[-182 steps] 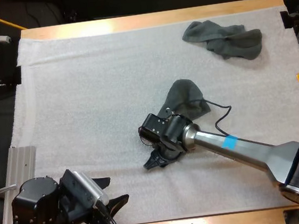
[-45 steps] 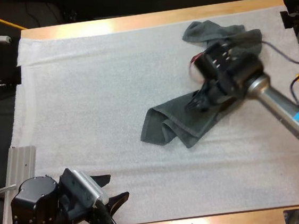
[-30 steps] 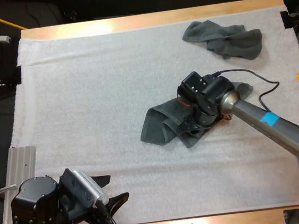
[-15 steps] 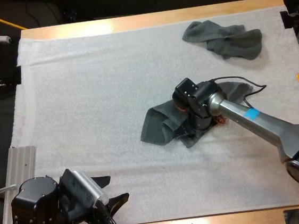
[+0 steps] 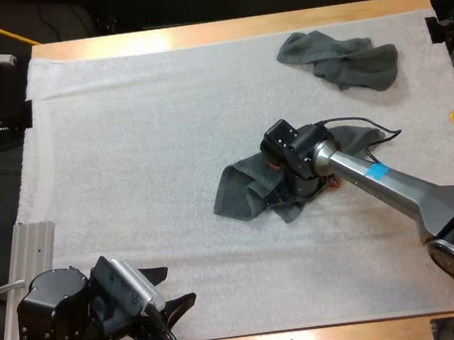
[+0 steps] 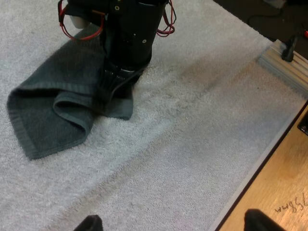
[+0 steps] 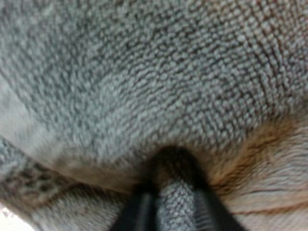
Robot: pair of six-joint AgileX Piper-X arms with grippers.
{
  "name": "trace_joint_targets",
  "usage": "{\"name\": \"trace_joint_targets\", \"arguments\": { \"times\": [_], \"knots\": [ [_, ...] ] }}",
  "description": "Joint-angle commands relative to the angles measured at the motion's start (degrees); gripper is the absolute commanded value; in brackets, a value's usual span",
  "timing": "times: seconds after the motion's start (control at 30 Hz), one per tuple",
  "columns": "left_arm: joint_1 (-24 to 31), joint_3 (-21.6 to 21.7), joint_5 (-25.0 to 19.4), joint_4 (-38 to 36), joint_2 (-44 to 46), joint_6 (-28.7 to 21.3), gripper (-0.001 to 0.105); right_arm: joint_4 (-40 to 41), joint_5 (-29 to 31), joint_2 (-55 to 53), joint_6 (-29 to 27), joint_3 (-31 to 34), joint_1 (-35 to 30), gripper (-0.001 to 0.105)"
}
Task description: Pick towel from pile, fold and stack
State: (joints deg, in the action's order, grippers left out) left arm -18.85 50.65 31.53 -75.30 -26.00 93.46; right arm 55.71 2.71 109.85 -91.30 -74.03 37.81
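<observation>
Seen from above, one dark grey-green towel (image 5: 242,193) lies rumpled and loosely doubled on the white mat (image 5: 127,148), just off centre toward 4 o'clock. The right claw (image 5: 285,200) presses down on it, pinching a ridge of cloth. A crumpled towel (image 5: 341,59) sits at 1 o'clock: the pile. The left claw (image 5: 173,289) rests at 7 o'clock, fingers apart, holding nothing. Picking looks done — a clean fold and stacking are left.

Right gripper (image 5: 284,200) seemingly on nearer towel (image 5: 238,193)
</observation>
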Motion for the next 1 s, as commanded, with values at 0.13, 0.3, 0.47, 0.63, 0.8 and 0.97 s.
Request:
{"name": "trace_joint_targets", "arguments": {
  "times": [0.13,0.3,0.47,0.63,0.8,0.97],
  "knots": [
    [-0.3,0.2,0.0,-0.2,0.0,0.6,0.058,2.7,-0.3,-0.1,-0.2,-0.6,-0.2,0.0],
    [-0.3,0.2,0.0,0.5,0.0,0.6,0.058,3.5,0.1,-2.8,-0.6,-1.8,-0.2,0.0],
    [-0.3,0.2,0.0,0.7,0.0,0.6,0.058,3.5,0.1,-4.8,-0.6,-3.0,-0.2,0.0],
    [-0.3,0.2,0.0,0.7,0.0,0.6,0.058,3.5,0.1,-5.7,-1.3,-3.5,-0.2,0.0],
    [-0.3,0.2,0.0,0.7,0.0,0.6,0.058,3.8,0.1,-5.7,-2.6,-5.9,-0.2,0.0],
    [-0.3,0.2,0.0,0.7,0.0,0.6,0.058,0.7,2.4,-5.7,-2.8,-10.9,-0.7,0.0]
  ]
}}
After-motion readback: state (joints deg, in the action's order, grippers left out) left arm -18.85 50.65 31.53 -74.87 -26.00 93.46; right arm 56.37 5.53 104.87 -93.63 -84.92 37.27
